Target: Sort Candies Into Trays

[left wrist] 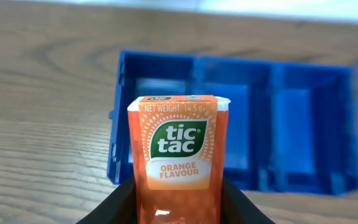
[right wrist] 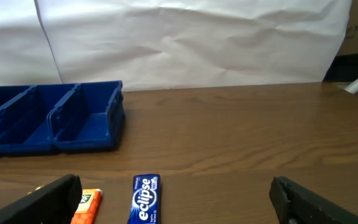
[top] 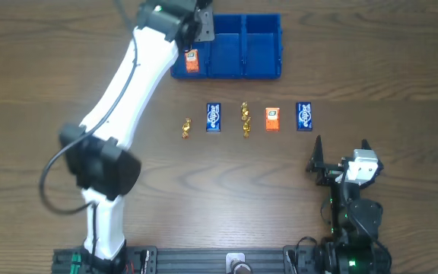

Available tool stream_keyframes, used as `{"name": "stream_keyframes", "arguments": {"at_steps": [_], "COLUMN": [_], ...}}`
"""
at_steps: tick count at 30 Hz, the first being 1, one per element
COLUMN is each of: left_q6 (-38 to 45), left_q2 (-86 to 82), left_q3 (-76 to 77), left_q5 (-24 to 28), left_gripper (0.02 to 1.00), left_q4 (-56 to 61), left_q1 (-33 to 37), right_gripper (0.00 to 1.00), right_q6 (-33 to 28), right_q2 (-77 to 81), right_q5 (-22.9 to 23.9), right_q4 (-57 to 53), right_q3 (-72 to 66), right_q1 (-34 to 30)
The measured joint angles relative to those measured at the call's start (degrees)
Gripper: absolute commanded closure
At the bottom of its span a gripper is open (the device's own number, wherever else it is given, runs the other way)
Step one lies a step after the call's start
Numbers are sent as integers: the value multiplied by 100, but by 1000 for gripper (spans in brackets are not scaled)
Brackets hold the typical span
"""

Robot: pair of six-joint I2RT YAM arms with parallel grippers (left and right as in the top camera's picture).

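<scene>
Starting with the top view: noting the left claw (top: 192,55) up at the blue tray (top: 261,57), pinching an orange mint box (top: 192,64) at the tray's left end. Logging a row lying on the table (top: 401,91) just below the tray: a gold candy (top: 187,128), a blue pack (top: 214,117), more gold candies (top: 245,120), a second orange box (top: 272,119) and another blue pack (top: 304,116), all apart from one another. Marking the right claw (top: 341,148) as spread wide, gripping nothing, sitting near its base and short of the row. Moving to the left wrist view: seeing the orange mint box (left wrist: 179,155) upright between the dark fingers (left wrist: 114,208), clamped low on its two narrow sides, hanging over the near wall or end compartment of the three-compartment tray (left wrist: 120,112); not managing to tell which. Judging the box as light, rigid and smooth, so probably slippery; favouring exactly this hold across the narrow sides. Judging the gold candies as small and crinkly, needing a pinch across the body. Moving to the right wrist view: noting dark wood grain, matte and flat, and a white sheet (right wrist: 191,43) hanging behind the tray (right wrist: 114,112).
</scene>
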Motion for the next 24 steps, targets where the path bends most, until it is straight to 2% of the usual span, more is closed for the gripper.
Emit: {"name": "stream_keyframes", "arguments": {"at_steps": [6,18,21,23,24], "left_q6": [-17,4,26,101,107], "left_q2": [769,798,798,798,798], "left_q3": [9,11,11,11,11], "left_q5": [155,332,365,385,400], "left_gripper": [673,588,400,178,150], "left_q4": [-175,-173,-175,-173,-175], "left_q1": [232,369,369,369,369], "right_gripper": [3,1,1,1,1], "right_q6": [0,0,0,0,0], "right_q2": [0,0,0,0,0], "right_q5": [0,0,0,0,0], "right_q4": [-2,-2,-2,-2,-2], "right_q3": [0,0,0,0,0], "right_q1": [0,0,0,0,0]}}
